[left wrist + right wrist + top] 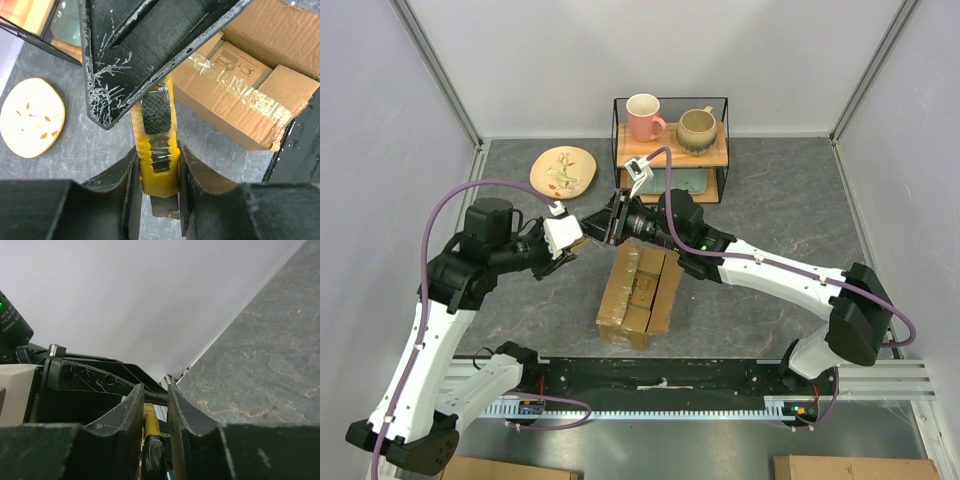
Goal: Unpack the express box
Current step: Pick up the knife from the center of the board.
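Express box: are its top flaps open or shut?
Open. The express box has its flaps parted, with cut tape along one edge and printed cardboard showing inside.

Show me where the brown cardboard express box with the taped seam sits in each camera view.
Top external: the brown cardboard express box lies at the picture's centre, long side running away from the arm bases.
Left wrist: upper right, taped flap edge facing the camera.
Right wrist: not in view.
Shared landmark: the yellow utility knife, low centre in both wrist views.

Left gripper (157, 152), right gripper (155, 392) — both clamped
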Robot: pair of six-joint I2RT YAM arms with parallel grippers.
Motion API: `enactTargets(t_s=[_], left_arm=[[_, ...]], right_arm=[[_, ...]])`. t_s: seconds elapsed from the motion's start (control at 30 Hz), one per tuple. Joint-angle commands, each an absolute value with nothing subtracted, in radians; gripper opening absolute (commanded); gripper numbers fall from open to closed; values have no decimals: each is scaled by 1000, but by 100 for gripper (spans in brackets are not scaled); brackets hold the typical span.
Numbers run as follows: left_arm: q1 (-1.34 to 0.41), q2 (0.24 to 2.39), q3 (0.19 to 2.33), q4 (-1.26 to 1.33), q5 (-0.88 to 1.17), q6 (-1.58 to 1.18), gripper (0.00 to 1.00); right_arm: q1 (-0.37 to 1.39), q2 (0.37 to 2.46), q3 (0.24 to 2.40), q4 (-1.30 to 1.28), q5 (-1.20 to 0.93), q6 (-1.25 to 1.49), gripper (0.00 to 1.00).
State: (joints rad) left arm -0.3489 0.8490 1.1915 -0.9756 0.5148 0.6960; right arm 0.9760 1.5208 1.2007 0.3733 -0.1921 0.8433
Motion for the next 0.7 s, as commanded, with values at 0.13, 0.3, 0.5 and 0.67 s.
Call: enactTargets(t_s=[0.13,0.3,0.5,0.67], left_arm=[[-350,850,1206,-969,531,738,2],[-350,853,1206,-971,523,735,2],[-350,854,1200,-966,512,736,2],[-350,856,1189,-939,479,730,2]], right_arm=[[968,1555,1239,367,-284,854,37],[966,1555,1233,368,-288,865,38],[968,1563,1223,391,-298,885,31],[968,1580,1218,400,-334,916,20]])
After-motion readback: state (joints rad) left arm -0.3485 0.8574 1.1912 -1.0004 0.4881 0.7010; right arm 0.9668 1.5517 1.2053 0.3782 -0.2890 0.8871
